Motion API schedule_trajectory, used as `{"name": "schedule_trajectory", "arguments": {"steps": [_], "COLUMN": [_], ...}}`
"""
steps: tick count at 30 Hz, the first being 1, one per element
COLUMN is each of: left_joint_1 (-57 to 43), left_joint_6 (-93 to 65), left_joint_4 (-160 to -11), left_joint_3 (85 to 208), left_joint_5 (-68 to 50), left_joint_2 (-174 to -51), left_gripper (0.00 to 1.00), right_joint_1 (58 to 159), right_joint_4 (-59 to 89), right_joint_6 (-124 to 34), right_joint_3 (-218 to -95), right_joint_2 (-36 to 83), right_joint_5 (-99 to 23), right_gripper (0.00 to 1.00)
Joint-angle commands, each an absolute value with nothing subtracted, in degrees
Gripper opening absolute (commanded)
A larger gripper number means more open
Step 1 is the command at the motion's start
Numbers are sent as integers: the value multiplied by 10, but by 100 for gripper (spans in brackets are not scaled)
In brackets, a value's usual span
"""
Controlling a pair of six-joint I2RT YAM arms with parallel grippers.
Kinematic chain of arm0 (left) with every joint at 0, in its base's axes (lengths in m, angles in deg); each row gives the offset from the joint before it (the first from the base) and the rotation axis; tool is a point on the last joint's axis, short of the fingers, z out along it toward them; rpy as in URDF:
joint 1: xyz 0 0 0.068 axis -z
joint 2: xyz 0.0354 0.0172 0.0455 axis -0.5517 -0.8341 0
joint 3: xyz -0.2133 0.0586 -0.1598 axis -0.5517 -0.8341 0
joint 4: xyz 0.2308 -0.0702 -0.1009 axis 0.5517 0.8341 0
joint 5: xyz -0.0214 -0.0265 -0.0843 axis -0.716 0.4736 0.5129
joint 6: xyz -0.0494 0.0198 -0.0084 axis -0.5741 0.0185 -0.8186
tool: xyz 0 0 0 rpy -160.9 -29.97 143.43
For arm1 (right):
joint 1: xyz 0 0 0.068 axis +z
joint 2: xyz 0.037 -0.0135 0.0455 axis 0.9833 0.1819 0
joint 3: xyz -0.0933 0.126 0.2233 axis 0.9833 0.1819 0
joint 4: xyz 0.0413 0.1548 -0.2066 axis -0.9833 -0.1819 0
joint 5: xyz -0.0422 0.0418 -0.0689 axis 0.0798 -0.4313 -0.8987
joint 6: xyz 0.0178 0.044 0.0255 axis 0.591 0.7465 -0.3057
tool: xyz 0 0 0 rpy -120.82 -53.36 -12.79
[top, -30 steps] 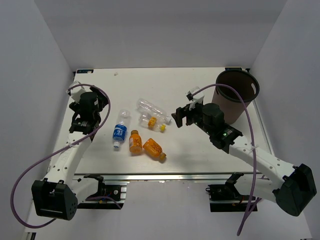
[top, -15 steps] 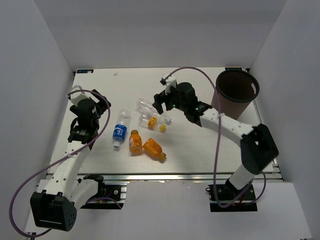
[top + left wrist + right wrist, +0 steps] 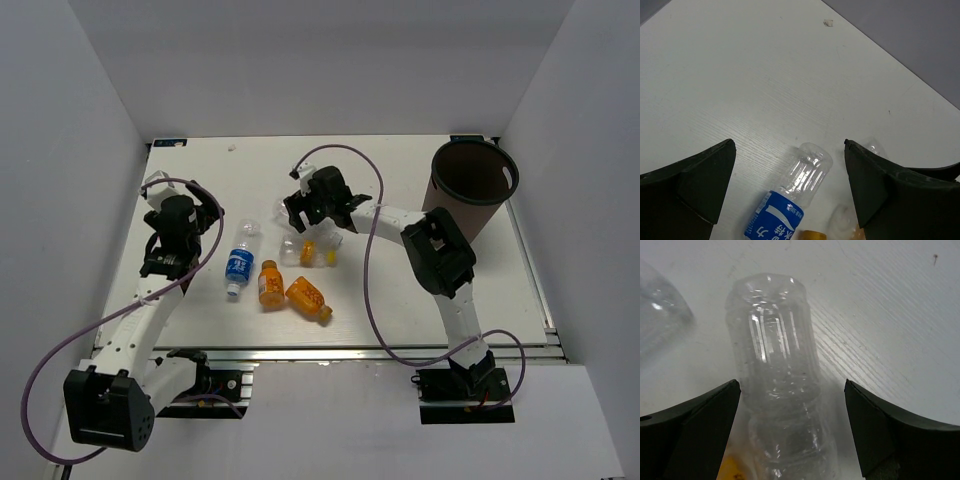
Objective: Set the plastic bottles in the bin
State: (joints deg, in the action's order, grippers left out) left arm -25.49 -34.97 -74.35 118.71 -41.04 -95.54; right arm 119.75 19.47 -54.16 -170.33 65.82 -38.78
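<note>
The bin (image 3: 472, 188) stands at the far right of the table. Five plastic bottles lie mid-table: a clear blue-label one (image 3: 239, 262), two orange ones (image 3: 269, 284) (image 3: 308, 298), and two clear ones, one with a yellow cap (image 3: 308, 249), partly hidden under my right gripper (image 3: 300, 214). That gripper is open, low over the clear pair; in the right wrist view its jaws (image 3: 791, 385) stand either side of a clear bottle (image 3: 777, 370) without touching it. My left gripper (image 3: 185, 222) is open and empty, left of the blue-label bottle (image 3: 790, 195).
White walls close the table on the left, back and right. A metal rail (image 3: 330, 352) runs along the near edge. The right arm's purple cable (image 3: 365, 250) loops over the table between the bottles and the bin.
My right arm has swung left from beside the bin and come down over the clear bottles. My left gripper has shifted slightly. The clear bottle with the yellow cap has turned slightly.
</note>
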Motion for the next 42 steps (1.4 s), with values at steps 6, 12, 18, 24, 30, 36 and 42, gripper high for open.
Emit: {"name": "schedule_trajectory", "arguments": {"steps": [6,12,18,24,30,36,42], "left_joint_1": [-253,-253,-253,-253,-254,-253,-253], "left_joint_6": [-344,-344,-342,-339,-333,-313,-295], "left_joint_4": [-741,-734,-734,-735,-725,-731,-731], "left_joint_3": [1206,1212,1215,1219,1231,1237,1243], "left_joint_5": [-399,-401,-393,-383,-351,-292,-253], "left_joint_2": [-967,-982,-993,-1002,-1025,-1047,-1063], "left_gripper": [98,98,98,98,98,98,98], "right_joint_1": [1186,1179,1167,1102,962,842,808], "right_joint_4": [244,249,220,230,258,303,260], "right_joint_6": [-523,-511,-564,-541,-489,-469,-499], "right_joint_3": [-1692,-1676,-1712,-1685,-1635,-1566,-1566], "right_joint_2": [674,643,532,376,264,245,259], "right_joint_5": [-417,-421,-432,-455,-453,-477,-503], "right_gripper": [76,43,34,35,37,52,89]}}
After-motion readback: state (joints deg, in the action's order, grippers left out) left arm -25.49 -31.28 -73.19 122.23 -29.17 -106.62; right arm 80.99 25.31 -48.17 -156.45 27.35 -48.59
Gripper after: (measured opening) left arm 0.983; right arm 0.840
